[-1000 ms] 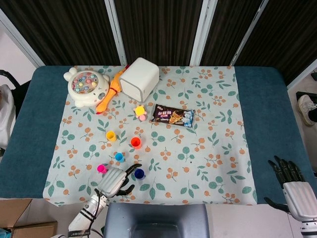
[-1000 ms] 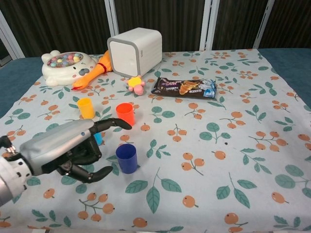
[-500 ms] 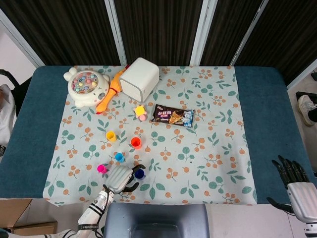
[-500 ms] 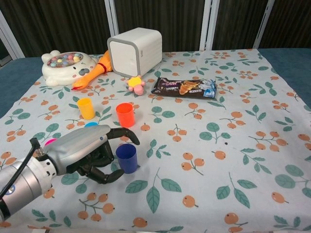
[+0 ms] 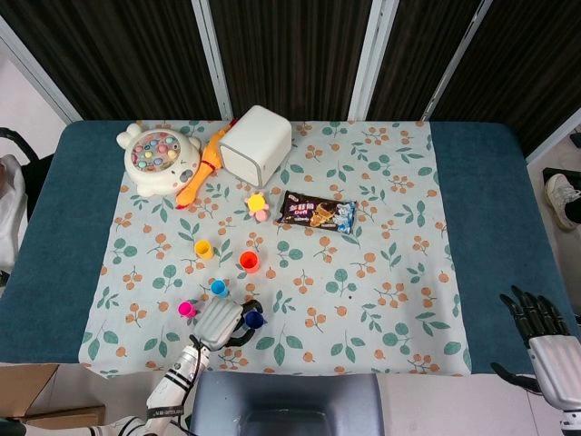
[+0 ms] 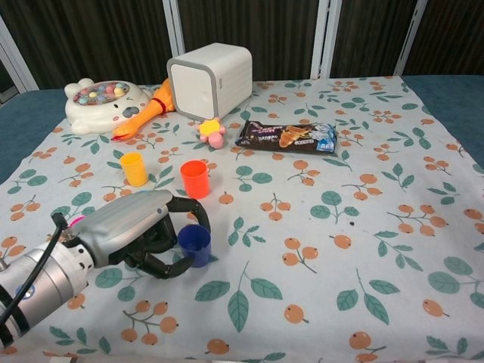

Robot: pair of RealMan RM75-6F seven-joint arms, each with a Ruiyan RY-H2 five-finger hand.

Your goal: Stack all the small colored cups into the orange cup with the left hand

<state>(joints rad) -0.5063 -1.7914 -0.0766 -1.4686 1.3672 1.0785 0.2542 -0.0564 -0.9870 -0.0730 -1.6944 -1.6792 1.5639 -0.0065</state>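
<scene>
Floral-cloth worktop (image 6: 393,249). My left robot hand (image 6: 140,231) curls around dark blue cup (image 6: 195,244), fingers closing on it; loose grip risks tipping it before orange cup (image 6: 195,178).

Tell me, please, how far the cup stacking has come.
Done: nothing; the orange cup is empty. In hand: the left hand curls around the blue cup, which seems still on the cloth. Left: that cup, plus the yellow, light blue and pink cups.

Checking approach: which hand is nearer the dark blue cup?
Left. The left hand is at the dark blue cup, fingers curled around it. The right hand hangs off the table's far right edge, well away.
</scene>
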